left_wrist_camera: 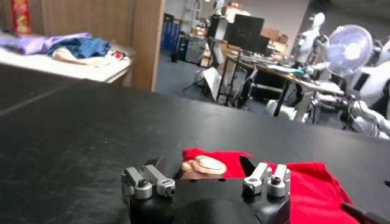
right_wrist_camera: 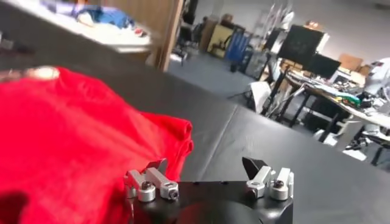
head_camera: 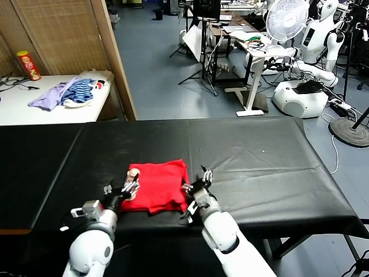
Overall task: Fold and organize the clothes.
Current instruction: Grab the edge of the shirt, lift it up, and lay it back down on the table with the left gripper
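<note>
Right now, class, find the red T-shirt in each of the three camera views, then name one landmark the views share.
Head view: red T-shirt lies folded on the black table's near edge, between the two grippers.
Left wrist view: it lies just beyond the left gripper's fingers, bear print showing.
Right wrist view: it fills the near side by the right gripper's fingers.
Shared landmark: the pile of purple and blue clothes on the white table.
</note>
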